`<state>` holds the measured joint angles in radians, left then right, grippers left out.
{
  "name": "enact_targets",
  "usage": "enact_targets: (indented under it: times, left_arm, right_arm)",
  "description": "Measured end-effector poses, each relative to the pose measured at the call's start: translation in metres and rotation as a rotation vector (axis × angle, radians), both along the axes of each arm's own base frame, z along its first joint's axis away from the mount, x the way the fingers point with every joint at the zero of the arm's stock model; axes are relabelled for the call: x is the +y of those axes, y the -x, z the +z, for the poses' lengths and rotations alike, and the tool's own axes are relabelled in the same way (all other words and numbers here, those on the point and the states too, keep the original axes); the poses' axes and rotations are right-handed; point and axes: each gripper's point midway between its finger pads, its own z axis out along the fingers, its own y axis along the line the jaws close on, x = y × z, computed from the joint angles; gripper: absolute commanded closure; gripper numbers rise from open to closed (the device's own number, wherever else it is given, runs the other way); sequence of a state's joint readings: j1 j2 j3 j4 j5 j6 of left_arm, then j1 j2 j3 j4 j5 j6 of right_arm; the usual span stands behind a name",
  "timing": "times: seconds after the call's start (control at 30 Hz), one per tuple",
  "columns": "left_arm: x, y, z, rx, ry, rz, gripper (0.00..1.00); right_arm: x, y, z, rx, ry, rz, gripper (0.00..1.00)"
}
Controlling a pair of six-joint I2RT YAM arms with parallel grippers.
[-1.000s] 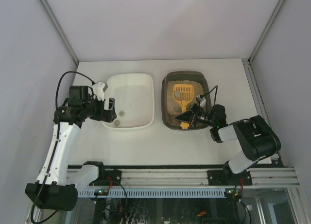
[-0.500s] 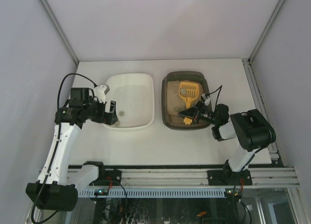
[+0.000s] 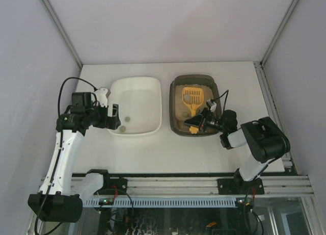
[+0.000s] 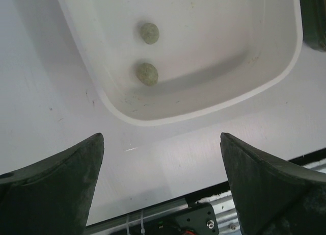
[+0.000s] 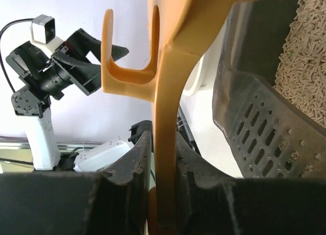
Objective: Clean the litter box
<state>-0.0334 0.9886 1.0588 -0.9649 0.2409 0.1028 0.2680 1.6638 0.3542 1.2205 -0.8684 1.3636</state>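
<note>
The litter box [image 3: 174, 89] is a dark tray of beige litter [image 5: 305, 67] on the right half of the table. A yellow slotted scoop [image 3: 192, 97] lies over the litter, head toward the far side. My right gripper [image 3: 201, 124] reaches over the box's right rim, shut on the scoop's handle [image 5: 165, 143], which stands edge-on between the two fingers. My left gripper [image 3: 116, 119] hovers wide open over the white tub's near left corner, holding nothing; in its wrist view bare table lies between the fingertips [image 4: 161, 138].
The white tub [image 3: 153, 82] stands left of the litter box with two grey-green clumps [image 4: 150, 33] [image 4: 146, 73] on its floor. The box's perforated wall [image 5: 254, 138] rises just right of my right fingers. The table's front rail [image 3: 168, 186] runs along the near edge.
The scoop's head swung right and farther over the litter half a second ago, then came back toward the left. The left gripper drifted slightly and stayed open.
</note>
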Motion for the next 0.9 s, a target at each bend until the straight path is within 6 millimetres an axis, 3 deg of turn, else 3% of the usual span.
enact_targets:
  times: [0.07,0.2,0.37,0.47,0.63,0.9]
  left_arm:
    - [0.003,-0.004,0.002,-0.024,0.001,0.028,0.0]
    - [0.008,-0.006,0.003,-0.038,0.001,0.065,0.0]
    - [0.009,-0.005,0.006,-0.057,0.004,0.072,0.0]
    - [0.009,-0.003,0.003,-0.05,0.005,0.071,0.0]
    - [0.009,-0.003,0.003,-0.054,0.005,0.071,0.0]
    - [0.009,-0.003,-0.001,-0.05,0.001,0.073,0.0]
  right_arm:
    - [-0.002,0.0,0.002,-0.009,-0.002,0.005,1.0]
    - [-0.017,-0.018,-0.001,-0.009,0.02,-0.069,1.0]
    - [0.0,-0.001,0.009,-0.098,0.111,0.009,1.0]
    - [-0.009,-0.006,0.023,-0.175,0.144,-0.014,1.0]
    - [-0.002,-0.012,0.033,-0.248,0.223,0.016,1.0]
    - [0.016,0.009,0.018,-0.299,0.315,0.108,1.0]
